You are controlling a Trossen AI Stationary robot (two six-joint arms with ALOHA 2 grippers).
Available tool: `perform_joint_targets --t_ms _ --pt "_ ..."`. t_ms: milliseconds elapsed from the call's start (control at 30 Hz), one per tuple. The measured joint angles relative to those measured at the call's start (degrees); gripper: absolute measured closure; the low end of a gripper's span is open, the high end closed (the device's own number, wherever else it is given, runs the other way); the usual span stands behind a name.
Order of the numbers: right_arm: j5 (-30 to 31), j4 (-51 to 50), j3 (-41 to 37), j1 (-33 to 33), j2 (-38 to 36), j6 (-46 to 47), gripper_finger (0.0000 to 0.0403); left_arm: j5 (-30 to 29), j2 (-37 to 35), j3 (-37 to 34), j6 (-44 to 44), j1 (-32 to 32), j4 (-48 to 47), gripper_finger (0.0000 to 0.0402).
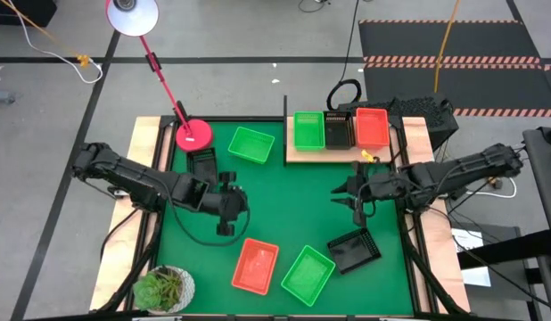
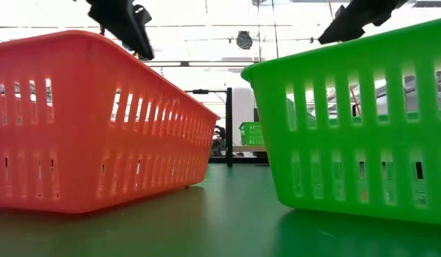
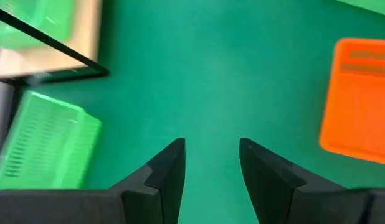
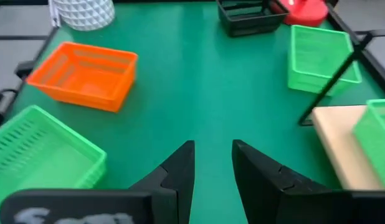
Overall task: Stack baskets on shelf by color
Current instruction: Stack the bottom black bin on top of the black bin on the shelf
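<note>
Three baskets sit side by side on the light wood shelf (image 1: 293, 155) at the far right: green (image 1: 308, 130), black (image 1: 337, 130) and orange-red (image 1: 373, 127). On the green mat rest another green basket (image 1: 250, 144), a black basket (image 1: 202, 162), an orange-red basket (image 1: 256, 265), a green basket (image 1: 308, 274) and a black basket (image 1: 354, 250). My left gripper (image 1: 240, 203) hovers open over bare mat at mid-table, with its fingers apart in its wrist view (image 3: 211, 163). My right gripper (image 1: 340, 196) faces it from the right, also open (image 4: 213, 165).
A red lamp base (image 1: 193, 134) and its slanting pole stand at the far left of the mat. A potted plant (image 1: 164, 289) sits at the near left corner. Wooden side rails (image 1: 142, 152) border the mat. Bare mat lies between the two grippers.
</note>
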Motion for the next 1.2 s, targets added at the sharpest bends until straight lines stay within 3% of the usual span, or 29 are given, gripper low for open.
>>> perform_joint_targets --t_ms 200,333,533,700,900,1200 --pt "2.75 -1.71 3.86 6.00 6.35 7.54 0.0303 -1.66 0.00 -5.17 -7.15 -5.67 2.53 0.0248" --pt "7.39 -6.76 8.36 11.01 12.23 13.07 0.0303 -2.71 0.00 -6.97 -8.72 -8.55 3.22 0.0248" --pt "7.22 -18.59 18.40 18.44 20.90 23.40 0.0303 -4.81 0.00 -8.71 -9.84 -10.40 5.23 0.0247" --pt "1.57 -24.28 25.26 22.76 27.42 33.37 0.0302 -5.64 0.00 -9.35 -9.62 -10.58 9.08 0.0247" --pt "-5.60 -24.30 25.77 27.45 34.04 43.55 0.0301 -6.74 -0.02 -11.58 -7.83 -10.58 17.39 0.0247" --pt "-6.25 -21.84 25.77 31.91 40.00 48.66 0.0243 -6.41 -0.02 -13.76 -8.43 -10.56 20.66 0.0247"
